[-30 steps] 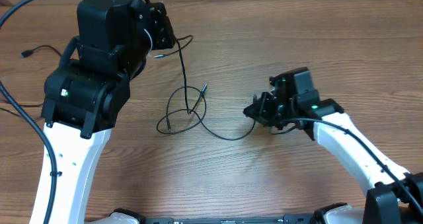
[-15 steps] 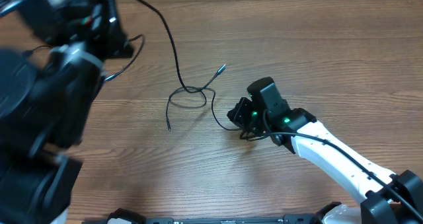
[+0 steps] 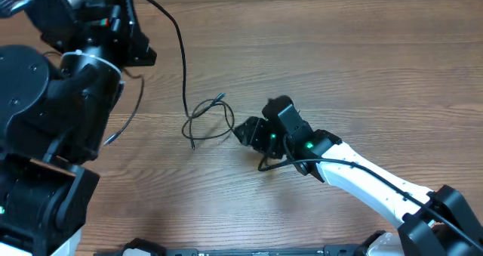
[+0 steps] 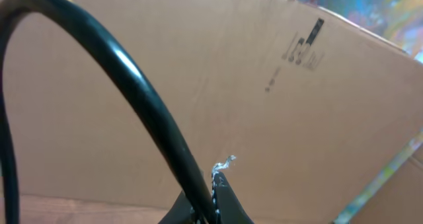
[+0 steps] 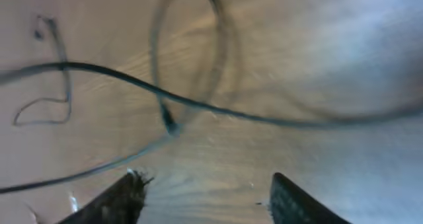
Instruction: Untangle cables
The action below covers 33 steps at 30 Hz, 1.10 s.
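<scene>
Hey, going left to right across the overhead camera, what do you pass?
Left arm → tangled cables → right gripper → right arm.

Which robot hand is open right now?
The right gripper, low over the table: its two fingers stand apart, gripping nothing. The left gripper is pinched shut on the cable, held up high.
</scene>
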Tool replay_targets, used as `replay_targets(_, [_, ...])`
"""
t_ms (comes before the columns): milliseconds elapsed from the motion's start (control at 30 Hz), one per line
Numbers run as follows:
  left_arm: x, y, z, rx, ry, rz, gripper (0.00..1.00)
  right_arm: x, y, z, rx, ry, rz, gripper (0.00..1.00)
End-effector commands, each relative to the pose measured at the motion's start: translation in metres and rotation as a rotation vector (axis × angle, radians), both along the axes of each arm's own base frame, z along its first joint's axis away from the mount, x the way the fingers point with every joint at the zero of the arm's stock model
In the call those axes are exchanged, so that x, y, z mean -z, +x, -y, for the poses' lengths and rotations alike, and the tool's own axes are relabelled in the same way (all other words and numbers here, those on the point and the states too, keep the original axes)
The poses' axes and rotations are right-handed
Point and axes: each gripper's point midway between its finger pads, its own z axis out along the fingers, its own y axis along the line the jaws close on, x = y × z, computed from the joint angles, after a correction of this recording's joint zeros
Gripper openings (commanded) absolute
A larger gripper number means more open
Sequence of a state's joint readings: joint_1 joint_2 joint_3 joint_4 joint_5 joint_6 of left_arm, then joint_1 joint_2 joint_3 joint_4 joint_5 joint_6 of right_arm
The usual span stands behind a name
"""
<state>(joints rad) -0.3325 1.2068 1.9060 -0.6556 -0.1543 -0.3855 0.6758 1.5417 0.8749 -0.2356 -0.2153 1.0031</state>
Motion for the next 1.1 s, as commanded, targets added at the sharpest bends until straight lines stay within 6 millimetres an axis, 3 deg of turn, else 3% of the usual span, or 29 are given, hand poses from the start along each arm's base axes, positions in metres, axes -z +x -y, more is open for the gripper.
replay_targets(0, [-0.01,-0.009,0.002,0.025,0.002,0.033,0.04,-0.001,0.008,-0.004,-0.06,-0.031,0.093,0.65])
replay_targets(200, [-0.009,-0.009,0.002,0.025,0.003,0.03,0.04,0.0,0.012,-0.007,-0.124,-0.057,0.157,0.73])
replay_targets(400, [-0.009,-0.009,0.002,0.028,-0.021,0.024,0.04,-0.003,0.03,-0.018,-0.224,-0.09,0.332,0.73])
replay_targets(667, [-0.009,-0.01,0.007,0.057,-0.021,0.023,0.04,0.014,0.053,-0.036,-0.228,-0.058,0.418,0.72])
replay_targets(700, [-0.009,-0.01,0.007,0.057,-0.021,0.023,0.04,0.014,0.056,-0.038,-0.222,-0.053,0.432,0.62])
replay_targets(800, [-0.008,-0.01,0.007,0.057,-0.019,0.02,0.04,0.008,0.063,-0.04,-0.225,-0.056,0.487,0.12])
replay_targets(833, [-0.007,-0.01,0.007,0.056,-0.018,0.016,0.04,0.006,0.065,-0.04,-0.237,-0.061,0.511,0.04])
replay_targets(933, [-0.003,-0.01,0.006,0.054,-0.013,0.003,0.04,-0.005,0.066,-0.041,-0.244,-0.054,0.546,0.04])
replay_targets(1067, [0.001,-0.008,0.006,0.052,0.003,-0.012,0.04,-0.034,0.066,-0.042,-0.237,-0.022,0.599,0.04])
